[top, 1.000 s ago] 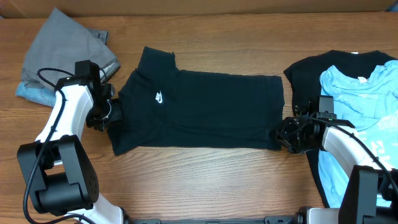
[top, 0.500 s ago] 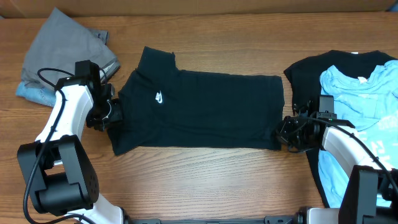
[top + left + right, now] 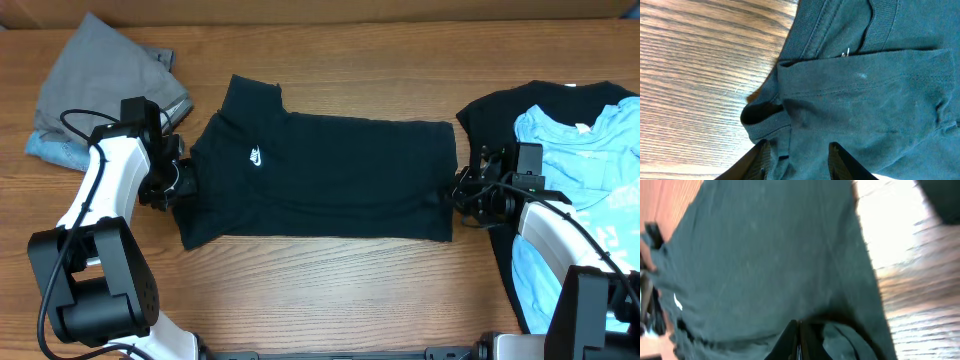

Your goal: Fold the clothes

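The whole scene sat on a wooden table point(image 3: 330, 290) with a warm reddish-brown grain running left to right. Along the far edge a strip of plain brown board point(image 3: 400, 8), maybe cardboard, was just visible. Lighting was even, with a bright glare on the wood in the right wrist view.

Even bright overhead light, right wrist view blurred, glary
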`<state>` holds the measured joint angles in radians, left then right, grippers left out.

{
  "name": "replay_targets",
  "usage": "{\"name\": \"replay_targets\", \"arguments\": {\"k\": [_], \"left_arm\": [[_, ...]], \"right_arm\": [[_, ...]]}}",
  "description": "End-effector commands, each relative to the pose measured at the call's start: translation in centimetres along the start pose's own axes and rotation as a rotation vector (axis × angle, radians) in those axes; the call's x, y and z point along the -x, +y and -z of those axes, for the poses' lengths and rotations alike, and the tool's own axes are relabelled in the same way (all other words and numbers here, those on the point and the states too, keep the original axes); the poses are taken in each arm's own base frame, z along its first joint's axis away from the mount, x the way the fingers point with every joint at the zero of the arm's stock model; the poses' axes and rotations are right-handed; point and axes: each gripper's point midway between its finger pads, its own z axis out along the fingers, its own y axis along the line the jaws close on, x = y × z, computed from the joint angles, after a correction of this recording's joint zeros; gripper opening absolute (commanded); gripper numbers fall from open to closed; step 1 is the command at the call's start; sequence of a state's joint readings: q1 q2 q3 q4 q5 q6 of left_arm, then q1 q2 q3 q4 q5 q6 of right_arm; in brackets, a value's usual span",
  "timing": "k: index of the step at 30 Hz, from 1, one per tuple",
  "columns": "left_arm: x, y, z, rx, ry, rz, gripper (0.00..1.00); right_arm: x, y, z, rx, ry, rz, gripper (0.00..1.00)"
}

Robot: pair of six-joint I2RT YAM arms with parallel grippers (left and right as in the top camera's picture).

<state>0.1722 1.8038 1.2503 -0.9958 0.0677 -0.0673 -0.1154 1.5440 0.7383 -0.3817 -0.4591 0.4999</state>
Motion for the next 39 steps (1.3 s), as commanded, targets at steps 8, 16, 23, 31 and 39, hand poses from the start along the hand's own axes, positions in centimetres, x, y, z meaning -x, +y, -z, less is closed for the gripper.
{"name": "replay_targets", "arguments": {"k": [8, 16, 23, 31, 39], "left_arm": [[0.8, 0.0, 0.5, -0.006, -0.025, -0.017, 0.41], [0.7, -0.1, 0.5, -0.013, -0.021, -0.017, 0.41], [1.7, -1.1, 5.4, -0.039, -0.051, -0.071, 0.44], [4.4, -7.1, 13.4, -0.278, -0.233, -0.182, 1.0], [-0.9, -3.4, 8.4, -0.11, 0.018, 0.01, 0.8]], "right_arm": [[2.8, -1.3, 0.4, -0.101, -0.132, -0.147, 0.04], [3.0, -1.2, 0.6, -0.104, -0.141, -0.156, 0.33], [4.5, 2.4, 3.7, -0.077, -0.134, 0.038, 0.47], [3.4, 5.1, 7.0, -0.076, -0.011, 0.071, 0.41], [-3.0, -0.1, 7.0, -0.266, 0.214, -0.057, 0.41]]}}
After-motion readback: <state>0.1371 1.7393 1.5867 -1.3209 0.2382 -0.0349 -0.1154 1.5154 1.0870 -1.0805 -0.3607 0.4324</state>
